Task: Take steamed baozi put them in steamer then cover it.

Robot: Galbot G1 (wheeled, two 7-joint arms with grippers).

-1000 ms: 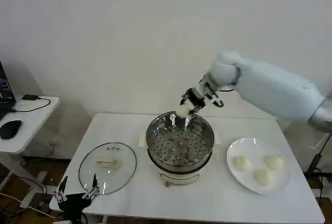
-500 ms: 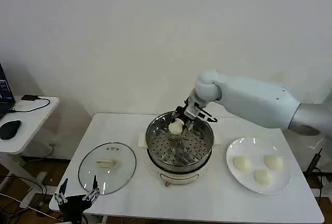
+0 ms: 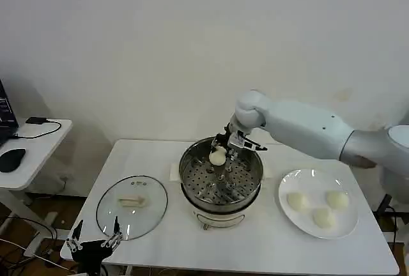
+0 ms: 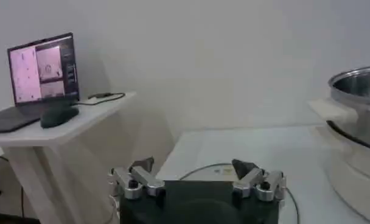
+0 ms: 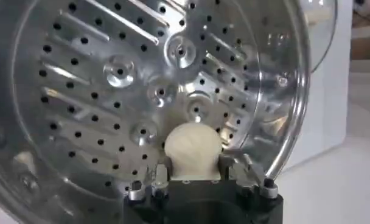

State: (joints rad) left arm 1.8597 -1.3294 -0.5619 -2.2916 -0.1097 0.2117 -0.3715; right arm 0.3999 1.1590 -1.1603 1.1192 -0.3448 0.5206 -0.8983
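My right gripper point(image 3: 222, 151) reaches over the far rim of the steamer point(image 3: 221, 177), shut on one cream-white baozi point(image 3: 218, 156). In the right wrist view that baozi point(image 5: 193, 149) sits between the fingers of the right gripper point(image 5: 193, 167), just above the perforated tray point(image 5: 142, 91). Three more baozi point(image 3: 317, 207) lie on the white plate point(image 3: 300, 180) to the right. The glass cover point(image 3: 132, 206) lies flat on the table, left of the steamer. My left gripper point(image 3: 94, 237) hangs open at the table's front left corner; its own view shows its open fingers point(image 4: 197, 176) above the cover's rim point(image 4: 200, 168).
The white table point(image 3: 255, 244) carries everything. A side desk point(image 3: 32, 145) with a mouse and cable stands off to the left; the left wrist view shows a laptop point(image 4: 42, 76) on it. A white wall is behind.
My right arm has swung left and lowered the baozi from above the steamer's far rim down into the pot. The left gripper has stayed still.
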